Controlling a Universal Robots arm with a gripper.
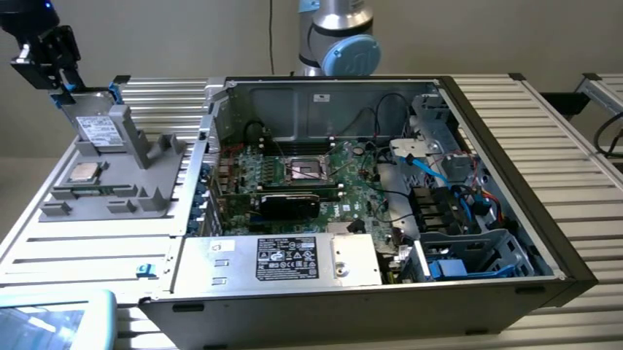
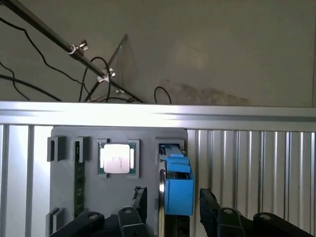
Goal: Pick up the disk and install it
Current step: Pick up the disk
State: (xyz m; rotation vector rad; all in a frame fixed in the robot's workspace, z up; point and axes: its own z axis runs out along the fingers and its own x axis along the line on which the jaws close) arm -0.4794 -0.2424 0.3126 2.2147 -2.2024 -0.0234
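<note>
At the exterior view's ten o'clock, the gripper (image 2: 175,206), fingers spread, straddles the disk (image 2: 178,190), which looks hard but breakable and is best grabbed by its blue sides.

An open computer case (image 1: 322,109) sits beside a grey fixture (image 1: 156,191).

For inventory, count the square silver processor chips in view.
1: the chip lies flat in the grey plastic holder, beside the blue-framed grey disk. Others may hide inside the open case.
</note>
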